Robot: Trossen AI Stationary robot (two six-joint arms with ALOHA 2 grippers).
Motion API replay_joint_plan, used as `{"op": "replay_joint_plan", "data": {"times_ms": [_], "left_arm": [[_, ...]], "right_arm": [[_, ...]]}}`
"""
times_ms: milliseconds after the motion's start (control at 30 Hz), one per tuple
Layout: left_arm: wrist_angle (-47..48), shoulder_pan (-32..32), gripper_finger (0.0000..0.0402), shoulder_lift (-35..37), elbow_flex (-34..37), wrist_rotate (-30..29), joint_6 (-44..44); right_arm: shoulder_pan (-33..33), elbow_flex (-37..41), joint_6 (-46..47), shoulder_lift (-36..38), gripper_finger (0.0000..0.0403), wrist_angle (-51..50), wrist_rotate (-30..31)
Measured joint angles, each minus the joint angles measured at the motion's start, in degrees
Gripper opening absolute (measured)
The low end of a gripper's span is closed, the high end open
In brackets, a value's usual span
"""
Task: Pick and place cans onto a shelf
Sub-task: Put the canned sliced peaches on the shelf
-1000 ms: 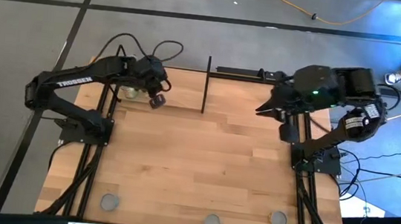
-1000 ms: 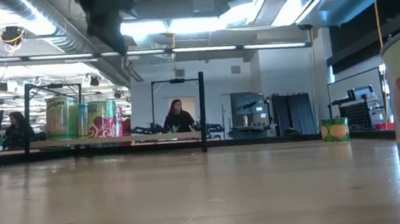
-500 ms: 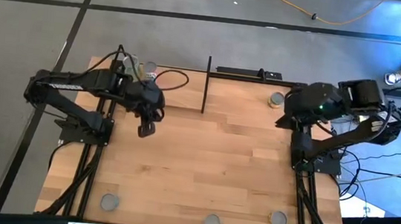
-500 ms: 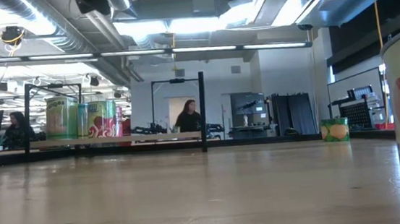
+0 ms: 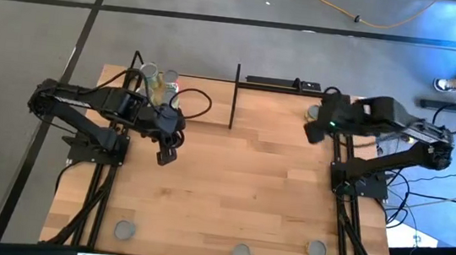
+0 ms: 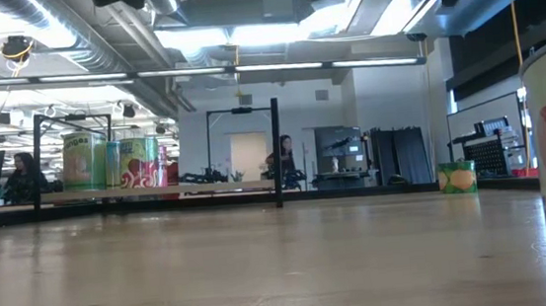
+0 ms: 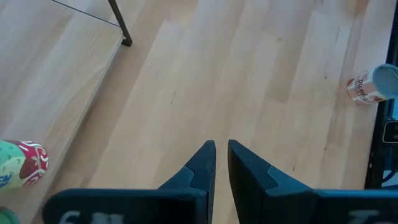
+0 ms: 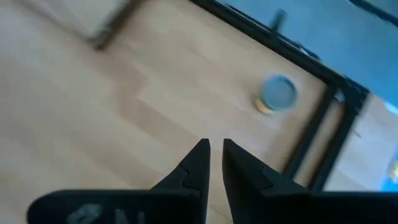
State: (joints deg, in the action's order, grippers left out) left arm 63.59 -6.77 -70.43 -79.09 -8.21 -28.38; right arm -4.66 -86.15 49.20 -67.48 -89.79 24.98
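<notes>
- Left gripper (image 5: 166, 153) hangs over bare table (image 5: 230, 187) just in front of the shelf (image 5: 184, 79). Fingers nearly together, only a thin slit between them, nothing in it.
- Right gripper (image 5: 312, 132) is at the far right of the table, right by a lone can (image 5: 313, 113) w/ a yellow label. Wrist view shows the same can (image 8: 277, 94) ahead of the fingertips. Jaws narrow, nothing held.
- That narrow gap looks too tight for a can; my guess is the right gripper must widen before it can take this one.
- Shelf cans (image 5: 158, 82) stand bunched at the left end of the plank, touching or nearly so. Low view shows them upright as green and red labelled tins (image 6: 115, 162). Likely packed to one end to leave room for more.
- Black post (image 5: 235, 94) stands mid-table at the far edge.
- Three more cans wait along the near edge: left one (image 5: 123, 230), middle one (image 5: 240, 253), right one (image 5: 316, 250), well apart from each other and from both arms.
- Judgement: task is partway; near-row cans and the far right one are not yet shelved.
- Risk: pushing a new can into the packed group could tip one.
</notes>
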Motion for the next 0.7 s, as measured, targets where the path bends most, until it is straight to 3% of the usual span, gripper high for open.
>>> {"op": "replay_joint_plan", "data": {"times_ms": [200,333,500,700], "left_arm": [[0.00,-0.02,0.0034,0.00,0.00,-0.06,0.01],[-0.02,-0.02,0.0034,0.00,0.00,-0.06,0.29],[-0.02,-0.02,0.0034,0.00,0.00,-0.06,0.43],[0.00,-0.02,0.0034,0.00,0.00,-0.04,0.46]], "right_arm": [[-14.07,7.11,-0.75,-3.29,0.0045,0.08,-3.71],[-21.73,11.63,-8.07,-5.41,0.0045,4.14,-7.82],[-25.88,15.50,-17.93,-7.69,0.0043,13.52,-13.61],[-27.79,17.12,-22.56,-10.68,0.0007,15.42,-14.53]]}}
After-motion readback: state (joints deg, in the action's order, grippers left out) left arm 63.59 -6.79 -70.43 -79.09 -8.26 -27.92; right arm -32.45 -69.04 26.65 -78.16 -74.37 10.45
